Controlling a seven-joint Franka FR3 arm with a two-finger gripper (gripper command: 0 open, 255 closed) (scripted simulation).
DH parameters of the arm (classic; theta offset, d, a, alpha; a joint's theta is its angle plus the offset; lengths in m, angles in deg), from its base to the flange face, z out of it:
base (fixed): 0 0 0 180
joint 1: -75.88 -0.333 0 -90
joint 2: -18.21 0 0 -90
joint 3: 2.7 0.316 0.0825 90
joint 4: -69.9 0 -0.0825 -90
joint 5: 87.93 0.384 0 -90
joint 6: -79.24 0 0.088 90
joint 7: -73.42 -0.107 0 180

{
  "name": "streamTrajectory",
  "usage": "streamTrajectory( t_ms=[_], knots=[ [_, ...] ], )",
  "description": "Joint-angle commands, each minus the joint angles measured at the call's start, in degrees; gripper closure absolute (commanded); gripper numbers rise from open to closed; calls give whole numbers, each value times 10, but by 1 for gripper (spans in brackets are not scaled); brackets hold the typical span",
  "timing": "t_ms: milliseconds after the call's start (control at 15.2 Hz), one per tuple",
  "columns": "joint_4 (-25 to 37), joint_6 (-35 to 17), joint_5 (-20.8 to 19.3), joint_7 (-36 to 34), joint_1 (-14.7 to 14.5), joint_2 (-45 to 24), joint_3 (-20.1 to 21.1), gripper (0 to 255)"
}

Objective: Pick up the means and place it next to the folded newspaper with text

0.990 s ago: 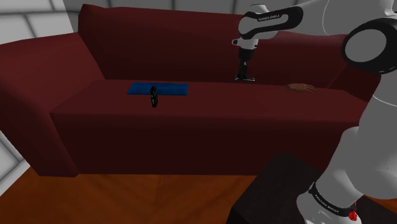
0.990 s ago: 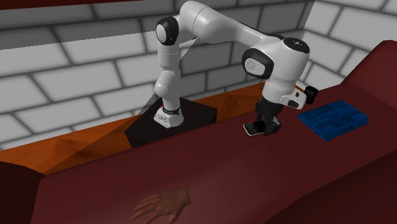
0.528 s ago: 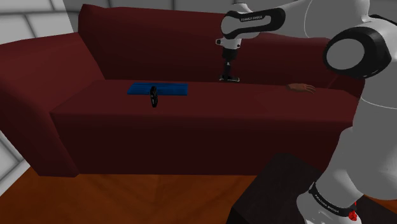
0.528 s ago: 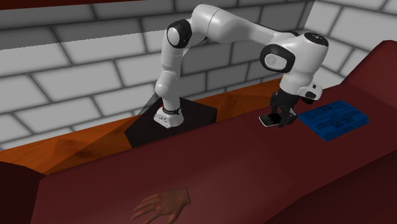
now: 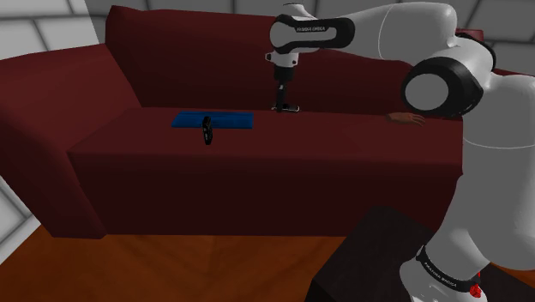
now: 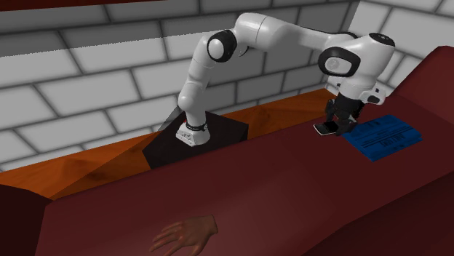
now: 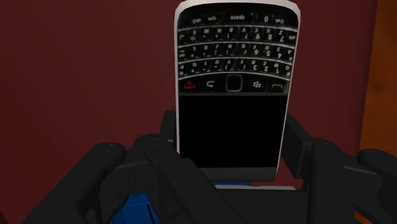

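A black phone with a keypad and a silver rim (image 7: 234, 83) is clasped between my black fingers (image 7: 167, 137). My gripper (image 5: 285, 106) is shut on the phone (image 5: 291, 108) and holds it flat, just above the dark red sofa seat (image 5: 343, 146). It hangs close to the right end of the blue folded newspaper (image 5: 213, 119) as the shoulder view shows it. Across the sofa, the gripper (image 6: 331, 125) and phone (image 6: 324, 128) hover at the newspaper's (image 6: 383, 136) near edge. A strip of blue (image 7: 137, 207) shows beneath the hand.
A small black ring-shaped object (image 5: 207, 131) stands at the newspaper's front edge. A brown hand model (image 5: 405, 118) lies on the seat toward the shoulder view's right. The sofa backrest (image 5: 197, 60) rises behind. My dark stand (image 6: 196, 142) sits on a wooden floor before a brick wall.
The arm has carried the phone along the seat toward the shoulder view's left, from mid-sofa to the newspaper's edge. The grip on the phone has stayed shut.
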Motion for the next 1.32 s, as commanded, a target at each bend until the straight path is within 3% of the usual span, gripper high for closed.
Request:
streamTrajectory(
  t_ms=[0,858,1254],
  knots=[
    [-7,-10,1,-3,-3,-2,1,255],
    [-104,-111,7,6,-12,-9,6,255],
    [-104,-111,7,6,-12,-9,6,255]
  ],
)
